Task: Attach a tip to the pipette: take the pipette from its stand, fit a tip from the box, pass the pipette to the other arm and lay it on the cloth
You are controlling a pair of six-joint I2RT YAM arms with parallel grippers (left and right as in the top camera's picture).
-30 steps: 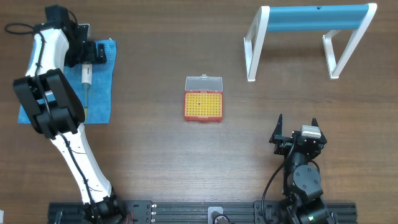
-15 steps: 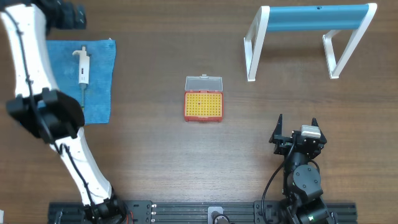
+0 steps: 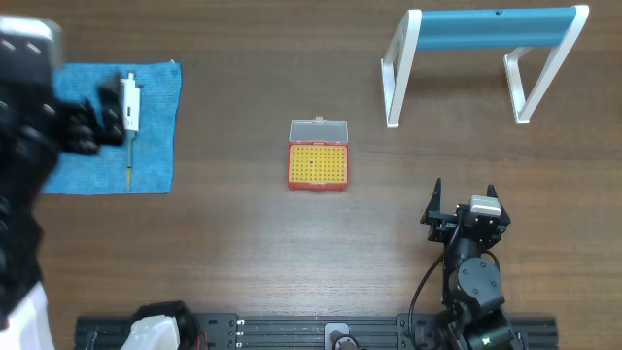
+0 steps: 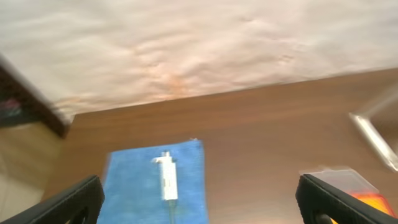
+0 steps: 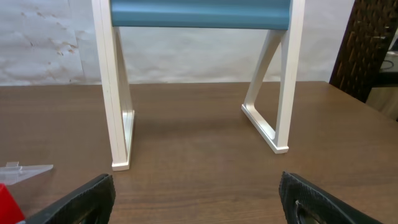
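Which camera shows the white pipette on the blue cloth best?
The top view: the pipette lies full length on the cloth. The left wrist view cuts off its lower end. The right wrist view faces the stand.

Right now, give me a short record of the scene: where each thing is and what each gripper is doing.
pipette: lying on the cloth, nothing holding it
cloth: blue, far left
tip box: in the middle, lid open
stand: far right, no pipette on it
left gripper: open, lifted, apart from the pipette
right gripper: open, near its base, holding nothing
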